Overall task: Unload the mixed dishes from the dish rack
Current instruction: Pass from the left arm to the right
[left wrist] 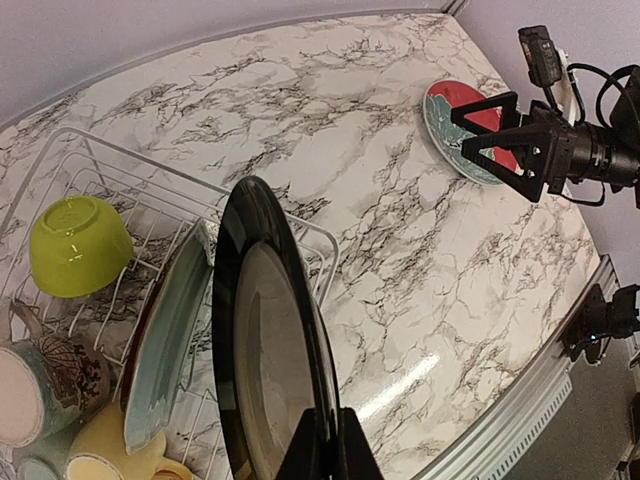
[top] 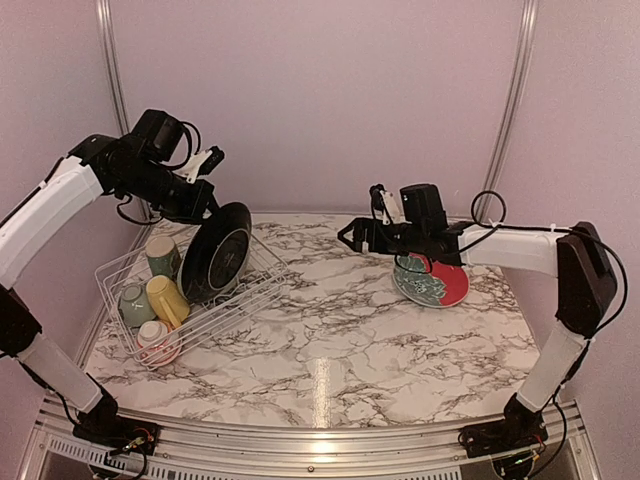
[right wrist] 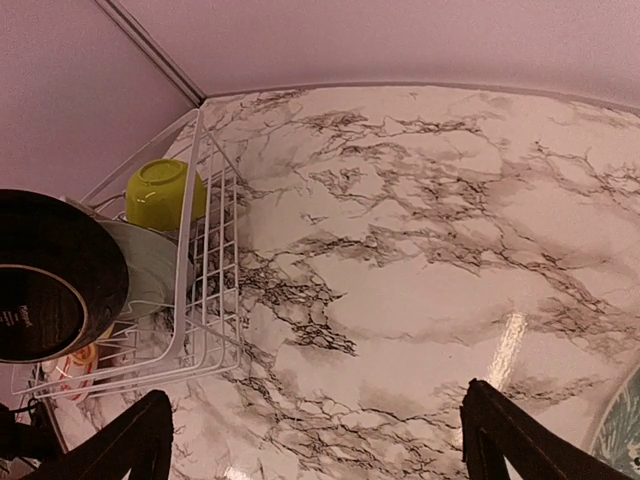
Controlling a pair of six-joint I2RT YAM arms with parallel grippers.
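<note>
Viewing from above: the left gripper (top: 208, 203) pinches the top rim of the black-rimmed plate (top: 215, 252), which stands on edge at the dish rack (top: 112, 272). The right gripper (top: 352, 237) hangs spread beside the red patterned plate (top: 447, 287) on the table (top: 330, 340).

Left wrist view: the jaws are pressed onto the rim, and a pale green plate (left wrist: 165, 350) stands just beside in the rack.

Right wrist view: the fingers are wide apart with nothing between them.

Handling: the plate is probably rigid, glazed, slippery and breakable. Grip the rim only.

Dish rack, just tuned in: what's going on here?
The left tool is shut on the black-rimmed plate, holding it on edge over the dish rack. The pale green plate, lime-green bowl and mugs sit in the rack. The right tool hangs open above the table, near the red patterned plate lying there.
</note>
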